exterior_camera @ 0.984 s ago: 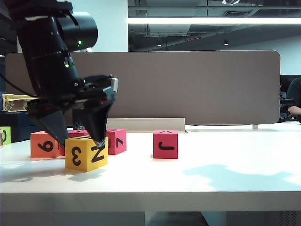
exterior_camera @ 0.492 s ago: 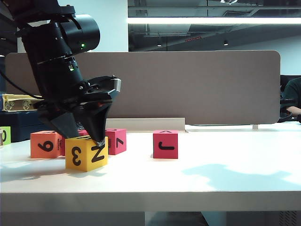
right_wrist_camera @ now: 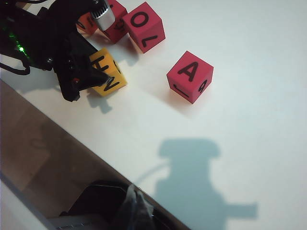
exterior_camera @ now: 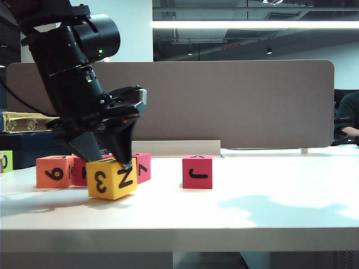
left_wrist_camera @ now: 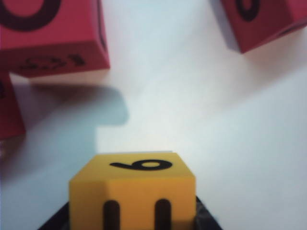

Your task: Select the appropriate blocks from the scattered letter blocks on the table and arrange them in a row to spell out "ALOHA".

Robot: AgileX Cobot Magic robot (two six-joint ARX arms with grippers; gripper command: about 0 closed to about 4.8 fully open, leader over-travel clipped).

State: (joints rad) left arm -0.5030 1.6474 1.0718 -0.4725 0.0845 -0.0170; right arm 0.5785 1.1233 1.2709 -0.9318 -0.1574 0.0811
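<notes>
My left gripper [exterior_camera: 109,162] is shut on the yellow letter block [exterior_camera: 112,178], which shows 3 and N and sits tilted with one edge off the table [exterior_camera: 252,207]. In the left wrist view the same yellow block [left_wrist_camera: 132,191] fills the gap between the dark fingers [left_wrist_camera: 204,220]. An orange block [exterior_camera: 54,171] and a pink-red block [exterior_camera: 79,171] lie just left of it, and another pink-red block [exterior_camera: 141,167] lies behind it. A pink-red block with A on top [right_wrist_camera: 190,76] stands alone to the right. The right gripper [right_wrist_camera: 136,211] is shut and empty.
A grey-brown divider panel [exterior_camera: 235,101] runs along the back of the table. A lime-green block [exterior_camera: 4,161] sits at the far left edge. The right arm's shadow [exterior_camera: 269,204] falls on the bare right half of the table.
The left gripper's fingers closed onto the yellow block. The block has tipped up and shifted slightly right. The other blocks have not moved.
</notes>
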